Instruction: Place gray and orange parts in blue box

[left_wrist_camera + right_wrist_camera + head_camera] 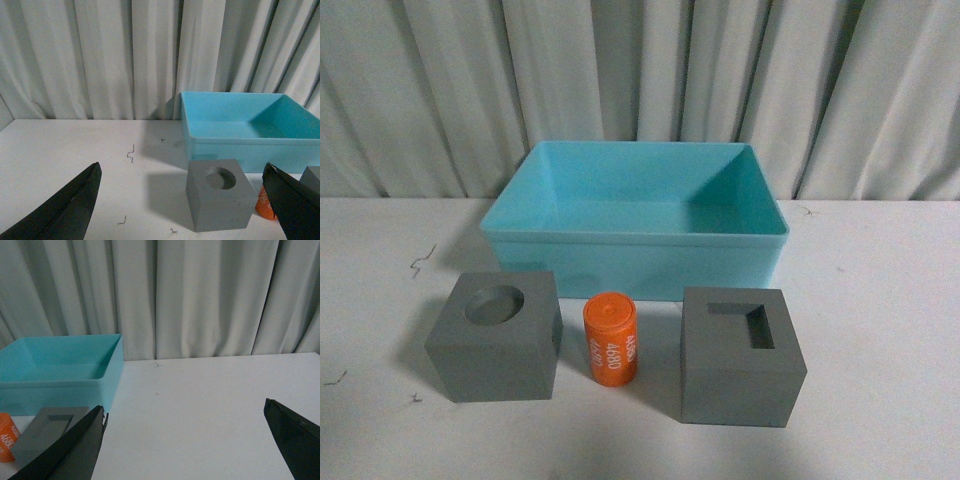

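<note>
In the front view a gray cube with a round recess (pixel 497 336) sits at the left. An orange cylinder printed "4680" (pixel 610 337) stands in the middle. A gray cube with a rectangular slot (pixel 740 356) sits at the right. The empty blue box (pixel 635 238) stands just behind them. Neither arm shows in the front view. My left gripper (pixel 182 200) is open and empty, with the round-recess cube (pixel 219 200) between its fingers ahead and the cylinder (pixel 265 205) partly hidden. My right gripper (pixel 185 440) is open over bare table, with the slotted cube (pixel 47 432) beside its finger.
A white table (pixel 880 300) carries everything, with a pleated gray-white curtain (pixel 640 70) close behind the box. Small dark wire-like scraps (pixel 423 262) lie on the table at the left. The blue box also shows in the left wrist view (pixel 240 140) and the right wrist view (pixel 55 385).
</note>
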